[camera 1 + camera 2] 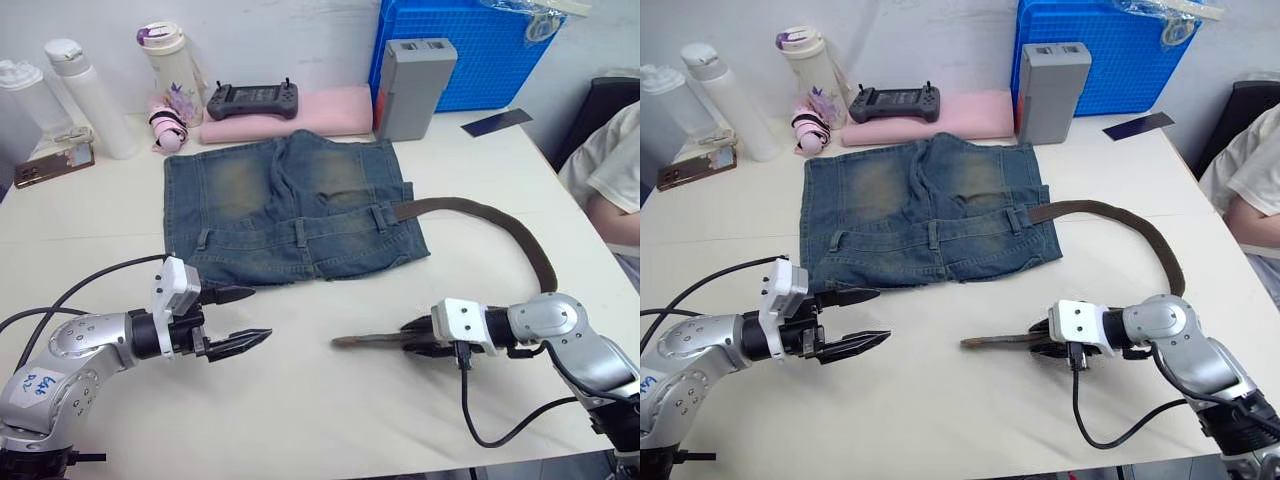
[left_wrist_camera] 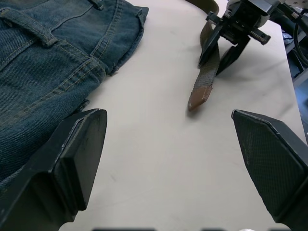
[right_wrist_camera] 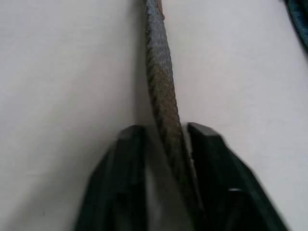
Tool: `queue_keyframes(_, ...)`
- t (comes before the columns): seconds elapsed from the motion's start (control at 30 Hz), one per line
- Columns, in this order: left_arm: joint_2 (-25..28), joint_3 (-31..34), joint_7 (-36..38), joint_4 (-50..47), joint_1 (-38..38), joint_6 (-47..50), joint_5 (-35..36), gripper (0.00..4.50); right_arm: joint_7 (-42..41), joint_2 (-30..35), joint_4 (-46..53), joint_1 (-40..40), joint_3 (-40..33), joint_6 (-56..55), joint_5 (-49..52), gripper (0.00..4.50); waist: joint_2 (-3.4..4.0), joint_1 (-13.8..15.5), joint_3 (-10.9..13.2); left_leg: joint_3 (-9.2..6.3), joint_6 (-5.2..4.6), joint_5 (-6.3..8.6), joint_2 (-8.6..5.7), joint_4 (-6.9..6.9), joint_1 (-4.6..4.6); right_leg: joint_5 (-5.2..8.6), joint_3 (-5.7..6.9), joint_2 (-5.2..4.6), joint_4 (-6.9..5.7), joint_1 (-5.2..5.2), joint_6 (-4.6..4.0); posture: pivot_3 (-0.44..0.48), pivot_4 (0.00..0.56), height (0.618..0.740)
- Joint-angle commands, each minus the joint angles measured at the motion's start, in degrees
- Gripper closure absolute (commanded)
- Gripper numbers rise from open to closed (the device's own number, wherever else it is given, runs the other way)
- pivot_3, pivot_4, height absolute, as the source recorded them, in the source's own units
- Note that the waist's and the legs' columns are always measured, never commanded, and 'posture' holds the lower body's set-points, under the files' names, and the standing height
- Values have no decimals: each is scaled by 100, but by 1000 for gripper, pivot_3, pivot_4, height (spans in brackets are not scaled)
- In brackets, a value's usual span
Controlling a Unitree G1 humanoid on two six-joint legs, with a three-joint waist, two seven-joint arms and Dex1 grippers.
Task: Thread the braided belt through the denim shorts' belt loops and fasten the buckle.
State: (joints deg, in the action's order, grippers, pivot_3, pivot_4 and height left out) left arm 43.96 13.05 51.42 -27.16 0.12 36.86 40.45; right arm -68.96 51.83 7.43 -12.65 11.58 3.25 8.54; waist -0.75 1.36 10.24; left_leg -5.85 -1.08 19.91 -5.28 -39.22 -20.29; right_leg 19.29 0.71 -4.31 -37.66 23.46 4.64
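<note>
The denim shorts (image 1: 290,210) lie flat mid-table, waistband toward me. The braided belt (image 1: 520,235) comes out from a belt loop (image 1: 380,217) at the waistband's right end and arcs right and down. It reaches my right gripper (image 1: 412,335), which is closing on the strap near its end. The smooth brown tip (image 2: 197,98) rests on the table, pointing toward my left gripper. Two more belt loops (image 1: 300,232) stand unthreaded along the waistband. My left gripper (image 1: 262,314) hovers open just below the waistband's left end, holding nothing. The buckle is hidden.
Along the back stand bottles (image 1: 90,95), a tumbler (image 1: 170,60), a controller (image 1: 252,98) on a pink pad (image 1: 330,112), a grey box (image 1: 412,85) and a blue crate (image 1: 470,50). A phone (image 1: 55,165) lies far left. A person's arm (image 1: 615,170) is at the right edge.
</note>
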Motion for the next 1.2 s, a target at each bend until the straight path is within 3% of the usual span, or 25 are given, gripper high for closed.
queue_keyframes(0.03, 54, -81, 113, -346, -115, -11, 179, 0, 181, -1, -241, 3, 25, 35, -338, 4484, -1, 0, -1, -1, -1, 1, 0, 4, 9, 0, 0, 0, 7, -11, 0, 0, 150, 709)
queue_keyframes(0.3, 65, -814, 700, -161, -913, -78, 114, 0, -70, -107, 655, -289, -47, 281, 163, 4484, 5, -11, 3, -2, 0, 0, 1, 4, -2, 0, 1, 1, 4, 3, 1, 0, 150, 709)
queue_keyframes(0.5, -215, -1646, 1025, 448, -1607, -461, -438, 0, -4, -223, 1330, -675, -5, 855, 275, 4484, 8, 0, 5, -2, 1, 1, 4, 11, -9, 0, 2, 5, 8, 14, 0, 0, 150, 709)
queue_keyframes(0.7, -530, -1980, 1071, 1128, -2073, -745, -860, 0, 66, -257, 1800, -801, -48, 1338, 424, 4484, 8, 15, 5, -6, -2, 2, 2, 11, -18, 0, 5, 4, 15, 18, 0, 0, 150, 709)
queue_keyframes(0.8, -604, -1921, 1164, 1234, -2166, -607, -715, 822, 126, -227, 1867, -798, -62, 1456, 393, 4500, 8, 10, 5, -6, -2, 2, 2, 10, -19, 0, 6, 4, 15, 19, 0, 0, 150, 709)
queue_keyframes(1.07, -539, -1989, 1239, 1271, -2156, -587, -893, 4472, 259, -236, 2042, -772, -125, 1714, 479, 4500, 8, 3, 5, -6, -1, 2, 3, 11, -19, 0, 5, 5, 12, 22, 0, 0, 150, 709)
queue_keyframes(1.2, -596, -1993, 1183, 1373, -2225, -536, -927, 4472, 318, -260, 2061, -789, -148, 1812, 519, 4500, 8, 5, 5, -6, -2, 2, 2, 11, -19, 0, 4, 5, 13, 23, 0, 0, 150, 709)
